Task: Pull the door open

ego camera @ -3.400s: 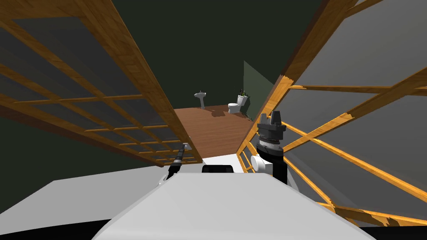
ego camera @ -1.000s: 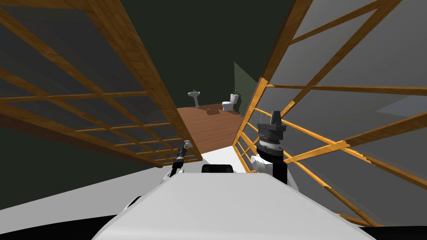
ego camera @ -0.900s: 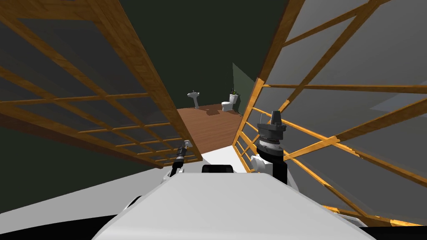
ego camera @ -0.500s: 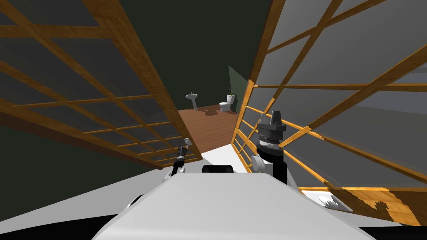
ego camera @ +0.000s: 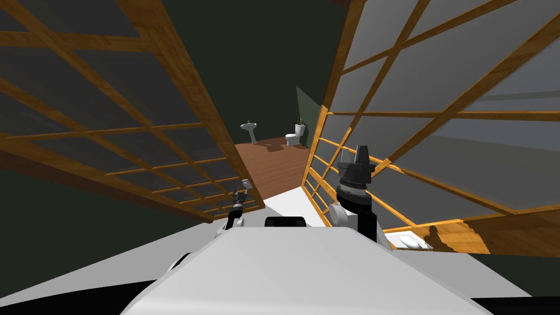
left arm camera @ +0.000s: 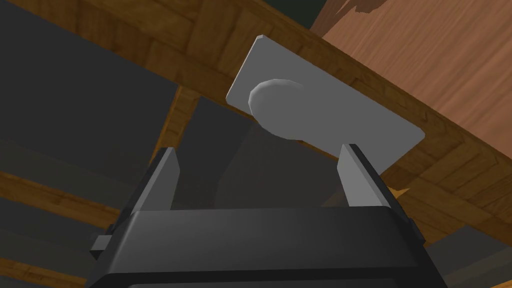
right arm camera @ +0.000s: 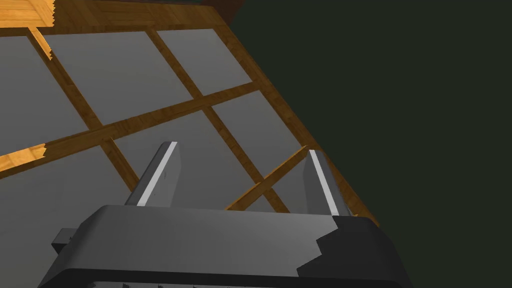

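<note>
Wood-framed and paned in grey, the door [ego camera: 199,109] stands at our left, its free edge toward the gap ahead. On that frame sits a grey plate [left arm camera: 360,122] with a rounded knob [left arm camera: 277,107]. Our left gripper [left arm camera: 258,150] points at it, fingers spread apart and released; the knob lies just beyond their tips, not touching them. Our right gripper [right arm camera: 241,149] is raised beside a second paned leaf [ego camera: 437,82] on the right, its fingers likewise released. Between the two leaves a brown floor [ego camera: 273,164] runs to a white pedestal sink [ego camera: 249,129] and a white toilet [ego camera: 292,136]. Something green, perhaps a plant [ego camera: 299,120], stands on its tank.
</note>
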Available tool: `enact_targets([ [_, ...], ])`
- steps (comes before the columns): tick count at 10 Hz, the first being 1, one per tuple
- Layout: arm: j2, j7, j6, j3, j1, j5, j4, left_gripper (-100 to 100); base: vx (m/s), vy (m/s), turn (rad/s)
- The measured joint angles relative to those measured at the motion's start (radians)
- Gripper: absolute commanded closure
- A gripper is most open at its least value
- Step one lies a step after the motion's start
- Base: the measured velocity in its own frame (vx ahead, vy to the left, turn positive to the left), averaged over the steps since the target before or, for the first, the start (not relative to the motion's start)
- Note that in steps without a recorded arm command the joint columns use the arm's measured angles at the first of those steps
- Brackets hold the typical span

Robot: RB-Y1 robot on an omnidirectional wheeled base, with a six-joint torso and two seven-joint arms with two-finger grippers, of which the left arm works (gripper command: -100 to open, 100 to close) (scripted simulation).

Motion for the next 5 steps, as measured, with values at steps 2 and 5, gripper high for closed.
enact_targets([
  [2,-0.002,0.051,0.004,-0.004,-0.007,0.023,0.003,-100,-0.052,0.013,-0.057],
  [5,-0.007,0.13,0.014,-0.011,-0.016,0.06,0.002,-100,-0.061,0.015,-0.08],
])
